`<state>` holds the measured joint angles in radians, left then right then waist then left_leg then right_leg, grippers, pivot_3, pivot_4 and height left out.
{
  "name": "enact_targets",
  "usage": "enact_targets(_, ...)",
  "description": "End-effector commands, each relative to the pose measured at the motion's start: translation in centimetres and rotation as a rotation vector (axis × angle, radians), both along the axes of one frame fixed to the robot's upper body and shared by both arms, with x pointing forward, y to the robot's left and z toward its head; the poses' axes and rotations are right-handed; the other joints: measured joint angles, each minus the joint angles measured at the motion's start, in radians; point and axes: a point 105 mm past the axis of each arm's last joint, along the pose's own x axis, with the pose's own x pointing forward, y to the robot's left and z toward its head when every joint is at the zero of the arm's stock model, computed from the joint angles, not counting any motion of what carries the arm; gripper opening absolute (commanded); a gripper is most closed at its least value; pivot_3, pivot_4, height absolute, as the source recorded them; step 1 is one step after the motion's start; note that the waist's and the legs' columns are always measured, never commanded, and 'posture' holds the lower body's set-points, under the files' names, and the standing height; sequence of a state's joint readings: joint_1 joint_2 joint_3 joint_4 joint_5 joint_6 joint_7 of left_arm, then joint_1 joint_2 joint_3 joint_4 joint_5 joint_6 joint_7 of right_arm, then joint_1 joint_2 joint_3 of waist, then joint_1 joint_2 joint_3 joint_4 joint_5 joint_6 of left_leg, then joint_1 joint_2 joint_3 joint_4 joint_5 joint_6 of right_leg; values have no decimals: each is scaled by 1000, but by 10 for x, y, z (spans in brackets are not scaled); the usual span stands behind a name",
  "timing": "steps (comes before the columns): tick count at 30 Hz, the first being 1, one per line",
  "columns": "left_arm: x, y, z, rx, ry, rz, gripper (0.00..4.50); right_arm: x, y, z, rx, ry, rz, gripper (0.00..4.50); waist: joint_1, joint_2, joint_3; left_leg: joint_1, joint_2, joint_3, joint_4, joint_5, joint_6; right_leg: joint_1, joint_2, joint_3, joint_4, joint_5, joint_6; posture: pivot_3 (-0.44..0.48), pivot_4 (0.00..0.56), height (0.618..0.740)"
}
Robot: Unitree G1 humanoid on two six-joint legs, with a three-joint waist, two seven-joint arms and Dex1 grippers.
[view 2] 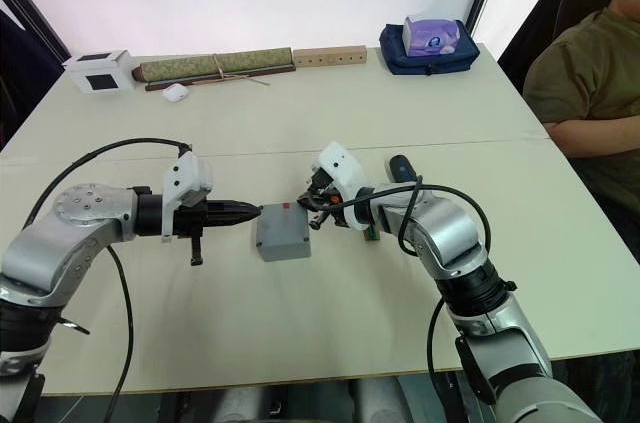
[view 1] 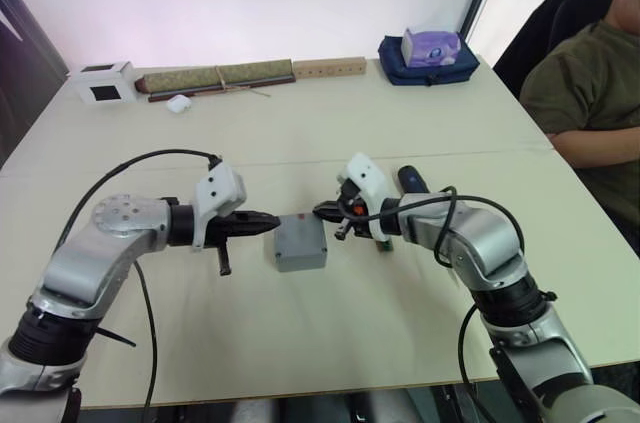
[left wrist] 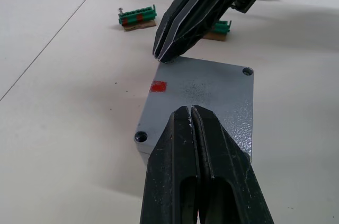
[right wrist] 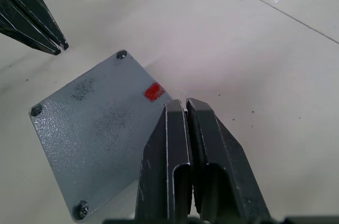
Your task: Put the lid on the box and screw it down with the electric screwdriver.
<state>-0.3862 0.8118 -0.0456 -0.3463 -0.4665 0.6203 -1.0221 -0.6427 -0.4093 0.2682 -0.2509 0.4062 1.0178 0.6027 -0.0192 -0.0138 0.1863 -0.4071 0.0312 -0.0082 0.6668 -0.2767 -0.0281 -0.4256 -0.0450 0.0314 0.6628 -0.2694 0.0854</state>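
**Lid seated on the box, flanked by two closed grippers; screwdriver behind the right arm**

The lid (left wrist: 198,99) lies flat on the box (view 1: 300,243), its edges flush with the box walls and its red mark (right wrist: 154,91) facing up near the edge on the right gripper's side. The assembly stands on the table (view 1: 300,113) directly between the two arms. The left gripper (view 1: 272,224) points at the box from the robot's left, its fingers pressed together and empty, the tips at the lid's near edge. The right gripper (view 1: 320,210) faces it from the opposite side, fingers likewise together and holding nothing, the tips just above the lid's edge close to the red mark. Screw holes show at the lid's corners; a screw sits in at least one of them.

The electric screwdriver (view 1: 410,180) lies on the table just behind the right forearm, so the tool lies rearward and outward of the right fingers, not ahead of them. Its long axis cannot be read, as the arm covers most of it. The right arm is plainly the nearer one. Judged from this layout, lidding appears done and fetching the tool is the step pending, which would call for the right gripper to draw back and open. A green strip (left wrist: 137,16) lies beside the tool
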Motion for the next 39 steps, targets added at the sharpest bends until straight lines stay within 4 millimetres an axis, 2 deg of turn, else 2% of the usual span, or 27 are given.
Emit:
enact_targets(1,-5,-4,6,0,-34,-29,0,-1,1,3,2,-29,15,21,0,0,0,0,0,0,0,0,0,0,0,0,0,0,0,0,150,740)
enact_targets(4,-5,-4,6,0,-33,-29,0,-2,0,0,-4,-28,21,21,0,0,0,0,0,0,0,0,0,0,0,0,0,0,0,0,150,740)
enact_targets(7,-5,-5,7,0,-33,-31,0,-4,-1,1,-4,-28,30,749,0,0,0,0,0,0,0,0,0,0,0,0,0,0,0,0,150,740)
enact_targets(14,-7,-10,12,-21,-43,-52,0,-6,-19,30,-3,-86,31,3715,2,0,0,0,0,0,0,0,0,0,0,0,0,0,0,0,150,740)
enact_targets(17,-8,-14,19,-30,-67,-75,0,-3,-36,49,-22,-114,-10,4461,2,0,0,0,0,0,0,0,0,0,0,0,0,0,0,0,150,740)
enact_targets(20,-10,-20,24,-41,-79,-95,0,-2,-51,60,-39,-110,-42,4461,2,0,0,0,0,0,0,0,0,0,0,0,0,0,0,0,150,740)
enact_targets(24,-11,-22,30,-54,-94,-134,0,6,-85,73,-150,-30,-169,4461,3,1,1,0,0,0,0,0,0,0,0,0,0,0,0,0,150,740)
enact_targets(26,-13,-24,30,-56,-95,-151,0,8,-103,69,-236,50,-238,4461,3,1,1,0,0,0,0,0,0,0,-1,0,0,0,0,0,150,740)
enact_targets(30,-16,-31,30,-70,-103,-178,0,12,-141,50,-382,272,-426,4461,0,0,0,0,0,0,-1,0,0,0,0,0,-1,0,0,0,150,740)
enact_targets(33,-17,-39,31,-83,-110,-189,0,9,-149,42,-404,363,-442,4461,1,0,0,0,0,1,0,0,0,0,0,1,-1,0,0,0,150,740)
enact_targets(39,-14,-40,23,-97,-109,-177,0,11,-149,27,-450,464,-445,4461,-1,0,1,0,0,1,0,0,0,-1,0,1,-1,0,0,0,150,740)
